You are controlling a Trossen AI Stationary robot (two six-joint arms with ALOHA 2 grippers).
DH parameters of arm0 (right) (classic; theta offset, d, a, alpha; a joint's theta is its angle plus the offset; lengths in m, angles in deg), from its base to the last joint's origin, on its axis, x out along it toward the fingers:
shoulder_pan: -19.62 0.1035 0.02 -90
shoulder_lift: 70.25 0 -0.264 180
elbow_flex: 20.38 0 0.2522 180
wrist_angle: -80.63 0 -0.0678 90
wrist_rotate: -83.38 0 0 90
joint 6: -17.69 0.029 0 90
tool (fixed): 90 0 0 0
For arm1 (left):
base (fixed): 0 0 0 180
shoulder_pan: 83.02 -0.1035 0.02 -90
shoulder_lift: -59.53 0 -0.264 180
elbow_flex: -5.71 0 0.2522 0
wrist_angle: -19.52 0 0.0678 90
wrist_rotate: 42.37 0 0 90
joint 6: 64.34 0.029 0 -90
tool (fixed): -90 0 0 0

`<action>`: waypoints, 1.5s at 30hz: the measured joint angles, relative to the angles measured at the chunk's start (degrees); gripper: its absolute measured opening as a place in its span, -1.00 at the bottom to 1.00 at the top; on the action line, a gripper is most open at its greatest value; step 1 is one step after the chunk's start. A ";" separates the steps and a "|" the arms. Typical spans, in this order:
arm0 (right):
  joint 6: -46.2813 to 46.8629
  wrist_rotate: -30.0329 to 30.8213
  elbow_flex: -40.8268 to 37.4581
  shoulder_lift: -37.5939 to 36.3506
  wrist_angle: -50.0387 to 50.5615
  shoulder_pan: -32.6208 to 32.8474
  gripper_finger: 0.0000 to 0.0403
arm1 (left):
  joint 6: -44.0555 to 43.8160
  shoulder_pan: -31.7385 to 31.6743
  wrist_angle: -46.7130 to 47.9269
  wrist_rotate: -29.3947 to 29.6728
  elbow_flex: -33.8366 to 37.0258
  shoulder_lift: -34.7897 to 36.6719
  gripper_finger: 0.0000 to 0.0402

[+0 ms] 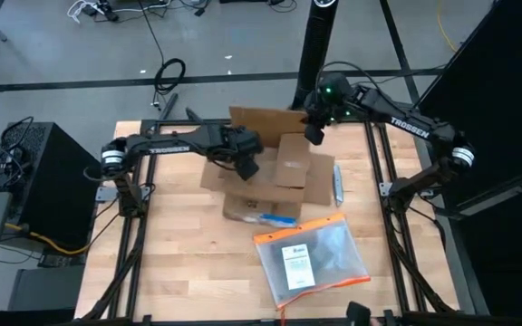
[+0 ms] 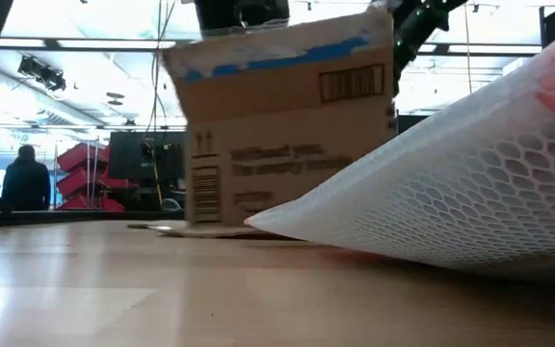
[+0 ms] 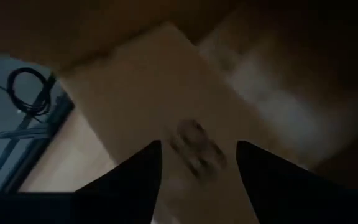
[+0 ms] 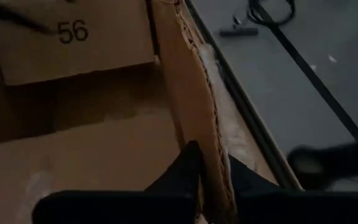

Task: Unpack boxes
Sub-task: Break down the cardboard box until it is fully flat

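Note:
The brown cardboard box (image 1: 263, 192) stands in the middle of the table with its flaps spread open. In the low view, its near wall (image 2: 277, 135) shows a blue stripe and black print. My right gripper (image 1: 314, 134) is at the box's far right corner, shut on a flap; the right wrist view also shows a flap printed "56" (image 4: 73, 31). My left gripper (image 1: 246, 167) hovers over the box's left part. Its fingers (image 3: 197, 168) are open above a pale cardboard flap (image 3: 166, 99), and nothing lies between them. My right gripper pinches the torn corrugated edge of a flap (image 4: 211, 146) between its two fingers, one finger on the flap's inner face and one on its outer face. The fingers slant down from the table's far right side. The flap stands raised above the box.
A flat clear plastic pouch with an orange edge (image 1: 314, 258) lies near the table's front, right of centre, and fills the right of the low view (image 2: 451, 193). A slim grey object (image 1: 337, 184) lies on the table right of the box. Bare wood (image 1: 170, 263) spreads at the front left.

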 joint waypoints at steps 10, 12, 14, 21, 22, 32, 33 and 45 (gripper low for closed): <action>-0.53 -0.50 0.07 0.59 -1.15 -6.46 -0.46 | -0.52 3.34 1.65 -0.48 0.18 -2.31 -0.01; 0.37 -0.45 0.13 1.40 -1.97 -7.58 -0.29 | -1.24 3.86 2.26 -0.52 0.18 -2.51 -0.02; 1.17 -0.40 0.10 2.79 -2.18 -8.97 -0.13 | -1.89 4.30 2.87 -0.54 0.22 -2.53 -0.01; 2.28 -1.31 -2.51 7.85 -7.44 -9.77 -0.25 | -3.80 5.43 5.32 -1.10 -2.49 -2.48 -0.01; 2.36 -1.47 -2.91 8.55 -8.16 -9.83 -0.27 | -4.09 5.59 5.72 -1.19 -2.93 -2.47 -0.01; -0.29 -3.36 -5.97 12.62 -13.39 -9.91 -0.59 | -6.29 6.93 11.88 -1.90 -9.48 -2.40 -0.02; -2.50 -2.60 -5.97 11.35 -12.38 -9.46 -0.63 | -5.94 6.93 13.86 -1.90 -11.23 -2.40 -0.02; -2.97 -4.18 -2.78 -8.38 -9.56 3.56 -0.66 | 13.16 -0.29 24.44 -3.81 -23.96 3.45 -0.01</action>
